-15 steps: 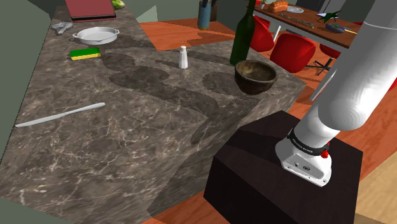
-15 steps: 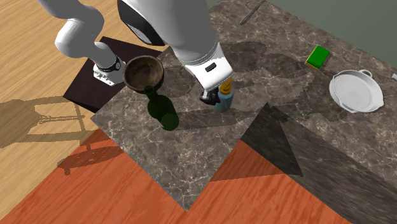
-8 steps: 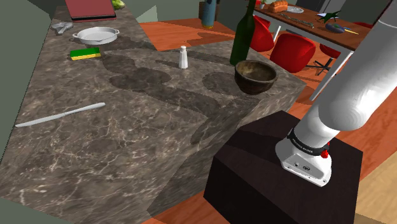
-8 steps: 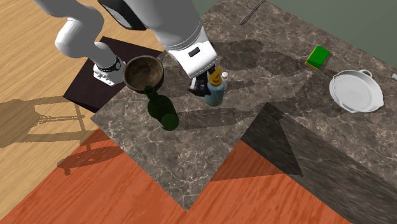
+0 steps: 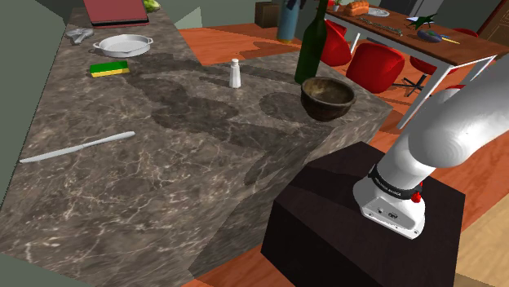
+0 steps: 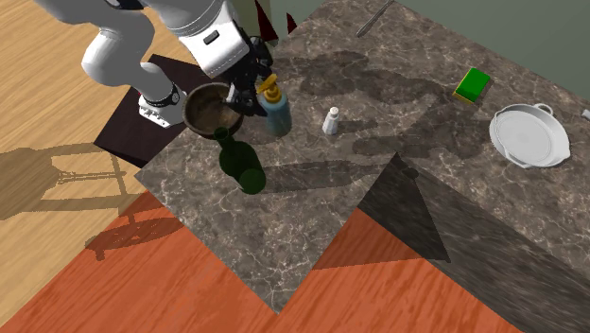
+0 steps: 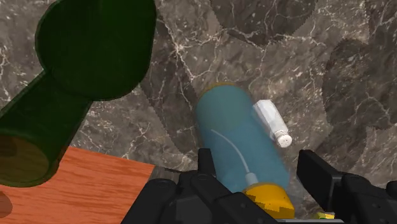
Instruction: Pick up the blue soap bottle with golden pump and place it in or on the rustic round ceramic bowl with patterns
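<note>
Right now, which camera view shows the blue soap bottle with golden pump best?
The second exterior view: the whole blue soap bottle, golden pump included, shows beside the brown round bowl. The wrist view shows its body close, pump partly hidden; the shoulder view cuts off its top.

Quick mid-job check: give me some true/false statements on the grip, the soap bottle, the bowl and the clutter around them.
1. The end effector is shut on the blue soap bottle. True.
2. The soap bottle rests inside the bowl. False: it is held in the air beside the bowl.
3. The green bottle lies on its side. False: it stands upright by the bowl.
4. A white shaker stands on the counter. True.
5. The green sponge sits in the white pan. False: it lies beside it.
</note>
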Robot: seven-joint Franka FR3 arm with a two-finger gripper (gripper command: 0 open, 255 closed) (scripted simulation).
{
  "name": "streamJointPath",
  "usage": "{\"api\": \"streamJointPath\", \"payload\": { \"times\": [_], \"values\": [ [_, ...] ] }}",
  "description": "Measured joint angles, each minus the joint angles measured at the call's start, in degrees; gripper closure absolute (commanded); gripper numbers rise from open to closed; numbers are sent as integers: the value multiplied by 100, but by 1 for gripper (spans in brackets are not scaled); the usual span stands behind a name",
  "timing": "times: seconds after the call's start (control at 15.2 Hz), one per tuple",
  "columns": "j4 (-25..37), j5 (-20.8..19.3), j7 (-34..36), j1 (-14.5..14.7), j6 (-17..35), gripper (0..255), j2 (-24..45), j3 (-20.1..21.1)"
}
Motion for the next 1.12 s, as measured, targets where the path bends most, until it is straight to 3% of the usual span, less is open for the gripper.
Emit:
{"api": "streamJointPath", "payload": {
  "times": [0.53, 1.12],
  "values": [
    [-1390, -354, 293, -251, -393, 255, -1837, 295],
    [-2403, -510, 465, -595, -1514, 255, -3969, 543]
  ]
}}
